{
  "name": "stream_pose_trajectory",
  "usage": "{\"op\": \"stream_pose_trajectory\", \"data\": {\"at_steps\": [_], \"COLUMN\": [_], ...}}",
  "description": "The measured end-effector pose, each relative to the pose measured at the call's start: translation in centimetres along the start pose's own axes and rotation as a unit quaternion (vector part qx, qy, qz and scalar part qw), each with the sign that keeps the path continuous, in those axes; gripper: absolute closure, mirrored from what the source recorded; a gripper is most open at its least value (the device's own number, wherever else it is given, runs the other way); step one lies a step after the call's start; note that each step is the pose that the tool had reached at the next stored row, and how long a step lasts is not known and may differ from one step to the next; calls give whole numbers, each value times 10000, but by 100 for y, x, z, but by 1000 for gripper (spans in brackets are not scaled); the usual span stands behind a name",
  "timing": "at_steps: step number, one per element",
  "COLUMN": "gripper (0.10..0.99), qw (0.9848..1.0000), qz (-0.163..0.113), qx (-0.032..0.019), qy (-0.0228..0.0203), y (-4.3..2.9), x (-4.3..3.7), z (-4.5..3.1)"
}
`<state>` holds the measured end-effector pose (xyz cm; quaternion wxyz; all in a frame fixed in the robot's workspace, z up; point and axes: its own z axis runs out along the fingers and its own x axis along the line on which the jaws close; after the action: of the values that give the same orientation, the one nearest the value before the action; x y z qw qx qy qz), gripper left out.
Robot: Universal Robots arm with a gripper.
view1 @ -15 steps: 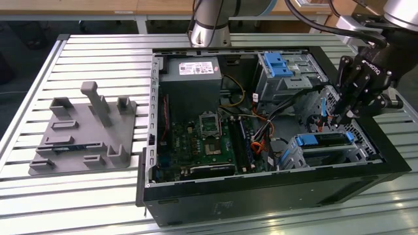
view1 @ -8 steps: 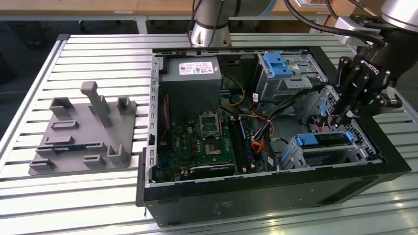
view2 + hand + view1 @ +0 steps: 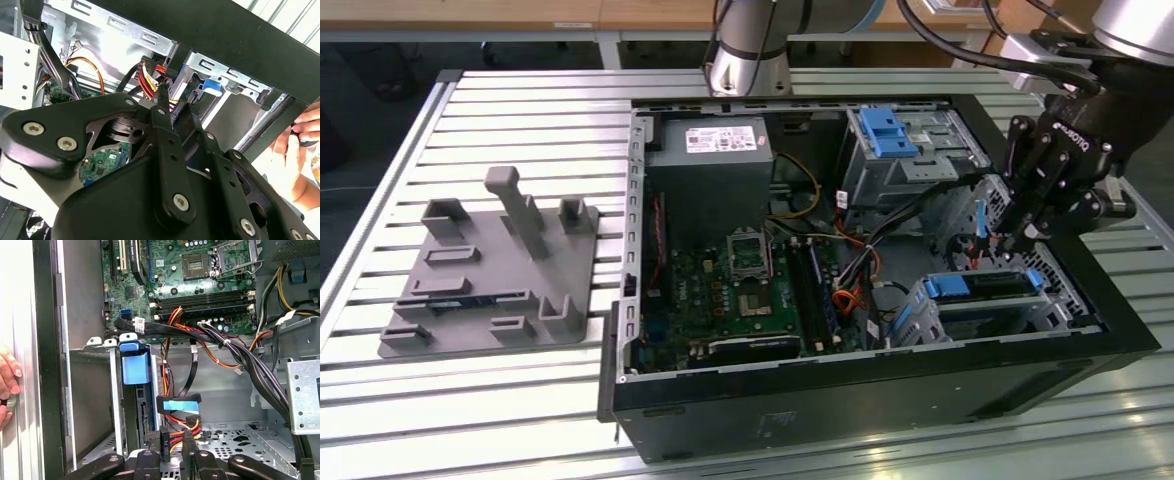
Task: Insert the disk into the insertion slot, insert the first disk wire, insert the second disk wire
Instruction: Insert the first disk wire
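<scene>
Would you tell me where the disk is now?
On the exterior view's right, the disk sits in the insertion slot, just below the claw, which in the first wrist view grips a wire connector.

The end effector (image 3: 997, 240) is matt black, the disk (image 3: 987, 284) is framed in smooth blue plastic, the insertion slot (image 3: 987, 318) is dull grey perforated sheet metal — the desk (image 3: 520, 100) ribbed, pale metal.

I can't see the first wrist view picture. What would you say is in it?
Inside an open computer, the robot's tool pinches a black plug with red, yellow and black wires, beside the disk in its blue carrier, which sits in the grey insertion slot. A green motherboard lies beyond; a person's hand is outside the case.
</scene>
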<state>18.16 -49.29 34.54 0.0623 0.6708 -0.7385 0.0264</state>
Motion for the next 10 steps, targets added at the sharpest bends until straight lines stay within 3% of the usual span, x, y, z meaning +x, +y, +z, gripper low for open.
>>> {"op": "stream_pose_trajectory", "data": {"at_steps": [2, 5, 10], "gripper": [784, 910, 918], "qw": [10000, 10000, 10000], "qz": [-1, 0, 1], "qx": [-3, -6, -6], "qy": [5, 16, 29], "y": [-1, -2, -2], "x": [-1, -1, -1], "z": [-1, 0, 0]}}
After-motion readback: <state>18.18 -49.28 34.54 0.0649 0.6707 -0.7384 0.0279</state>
